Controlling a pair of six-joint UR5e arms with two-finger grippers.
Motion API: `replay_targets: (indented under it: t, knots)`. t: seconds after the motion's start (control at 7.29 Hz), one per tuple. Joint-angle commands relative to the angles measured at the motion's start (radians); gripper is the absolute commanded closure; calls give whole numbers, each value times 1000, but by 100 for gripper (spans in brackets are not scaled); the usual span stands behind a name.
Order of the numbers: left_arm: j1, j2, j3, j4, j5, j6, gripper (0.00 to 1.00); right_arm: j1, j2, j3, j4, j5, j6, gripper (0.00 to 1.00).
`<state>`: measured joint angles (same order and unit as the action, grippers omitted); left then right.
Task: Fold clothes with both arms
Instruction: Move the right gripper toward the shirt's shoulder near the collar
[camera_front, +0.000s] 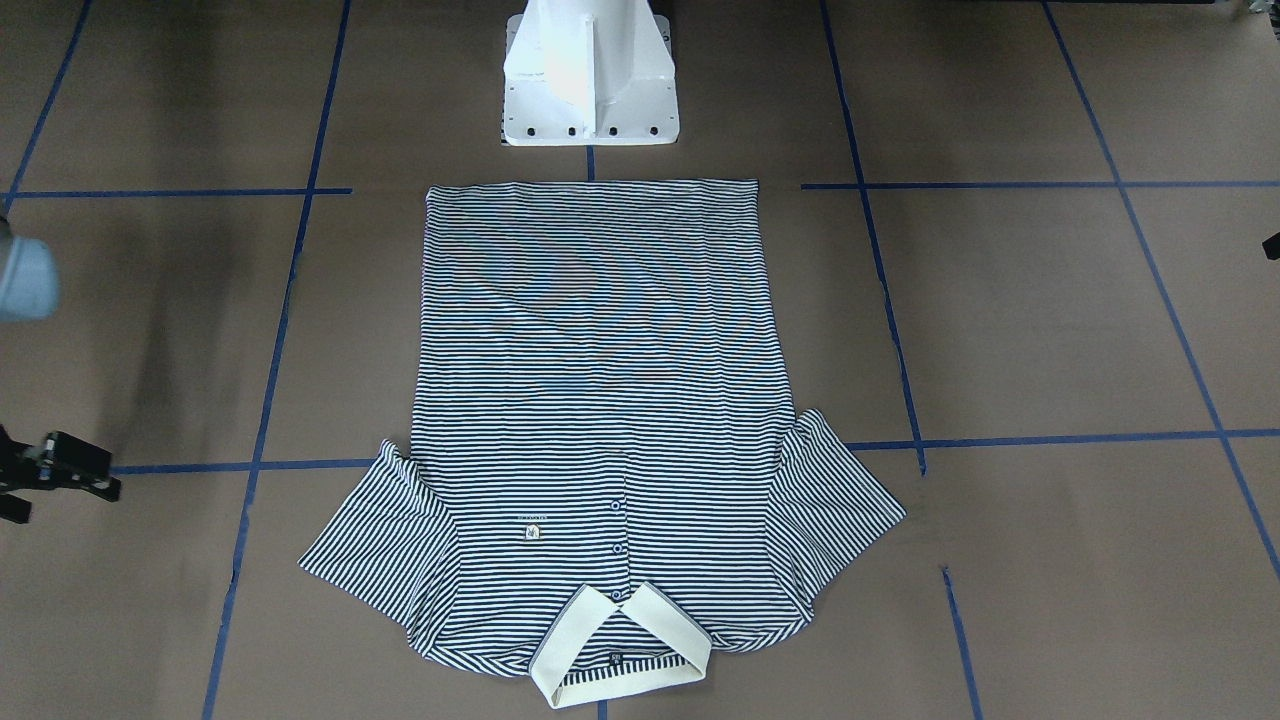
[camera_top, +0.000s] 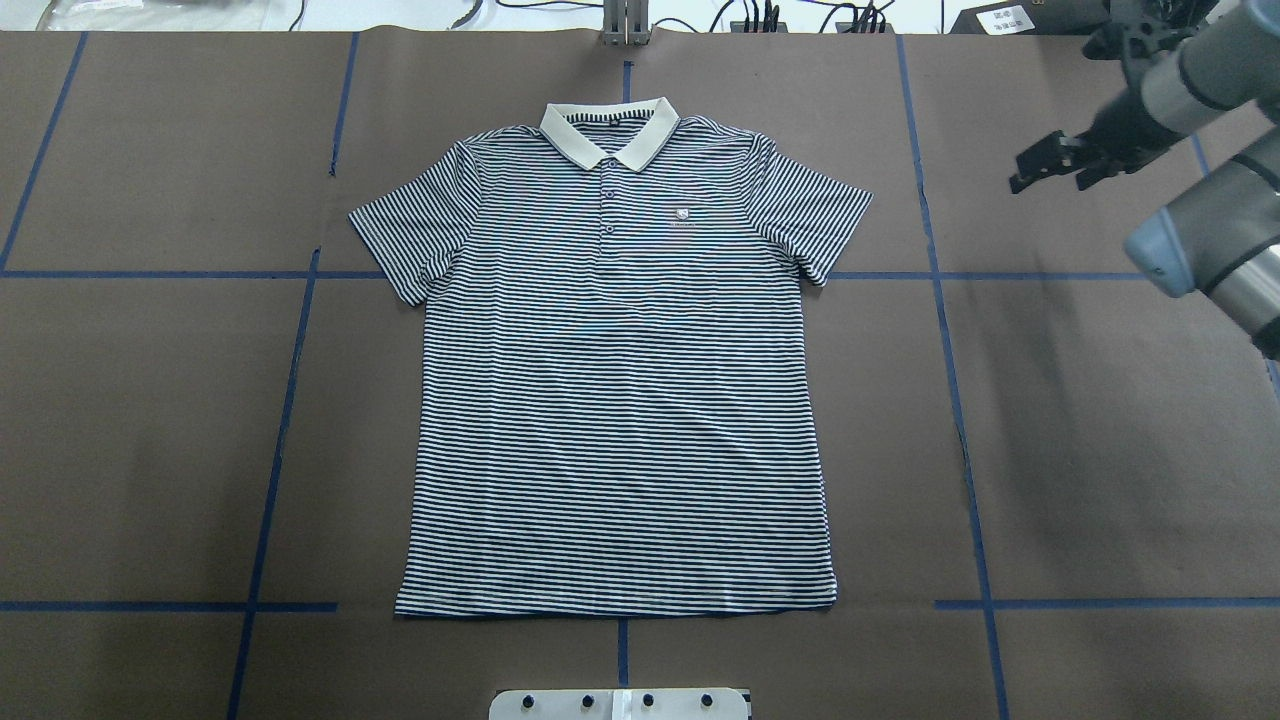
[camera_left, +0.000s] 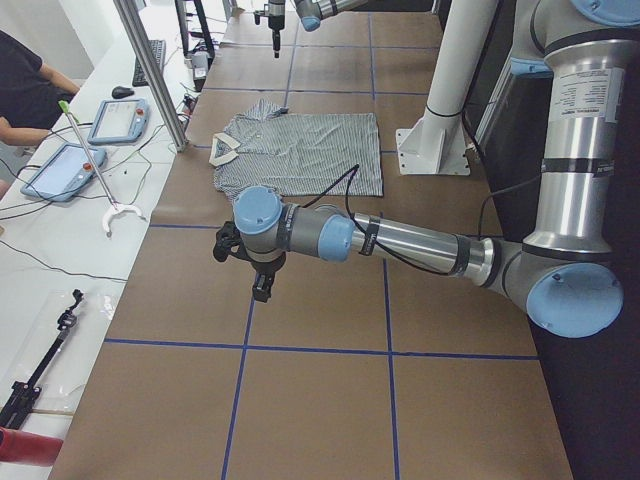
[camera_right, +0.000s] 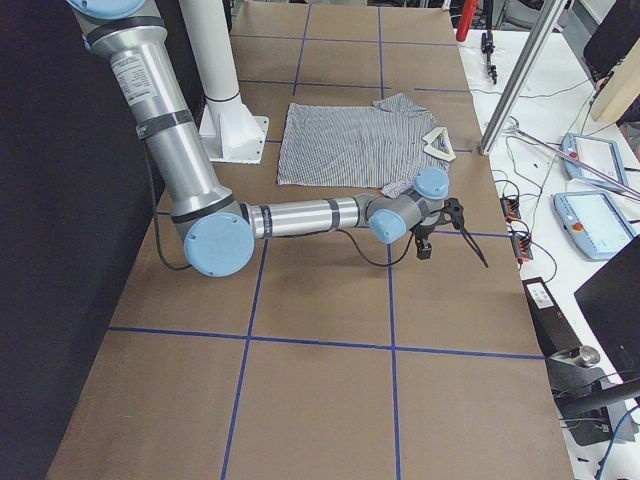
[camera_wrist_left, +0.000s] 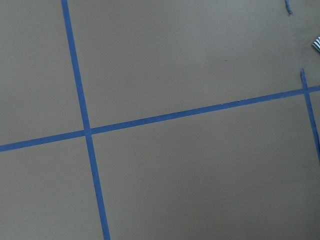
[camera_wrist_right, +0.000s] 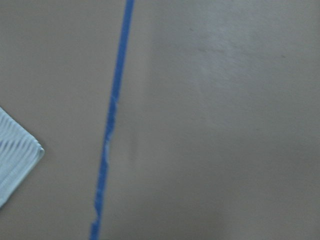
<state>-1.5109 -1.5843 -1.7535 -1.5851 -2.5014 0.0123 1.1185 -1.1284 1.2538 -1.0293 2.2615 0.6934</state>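
Shirt (camera_front: 600, 400) flat, face-up on the bench (camera_front: 1000, 320), collar (camera_front: 675, 620) away from the robot, right hand (camera_top: 1050, 178) spread, empty, above bare bench near a sleeve (camera_top: 820, 215), left hand (camera_left: 262, 288) clear of the shirt, opening impossible to tell.

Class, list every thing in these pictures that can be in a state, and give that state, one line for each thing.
polo shirt: spread flat, front up, not yet folded.
collar: turned down.
sleeves: both spread outward, not folded in.
right gripper: open, empty, off to the side of the shirt.
left gripper: over bare table, away from the shirt; cannot tell whether open or shut.
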Motion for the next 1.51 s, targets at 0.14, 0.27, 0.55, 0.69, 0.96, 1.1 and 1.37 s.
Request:
replay_targets:
  t: [0.14, 0.27, 0.55, 0.69, 0.96, 1.1, 1.37]
  knots:
    - [1, 1, -1, -41, -1, 0, 0, -164, 191, -89, 20, -224, 498, 12]
    - [1, 0, -1, -44, -1, 0, 0, -189, 214, -108, 20, -268, 514, 15]
    - [1, 0, -1, -59, -1, -2, 0, -209, 217, -137, 20, -283, 509, 24]
    - [1, 0, -3, -59, -1, 0, 0, -229, 217, -139, 20, -327, 511, 25]
    - [0, 1, -3, -59, 1, 0, 0, -233, 219, -161, 18, -341, 509, 38]
    - [0, 1, -3, -59, 1, 0, 0, -233, 226, -178, 18, -341, 508, 44]
    - [0, 1, -3, -59, 3, 0, 0, -233, 228, -182, 18, -341, 509, 92]
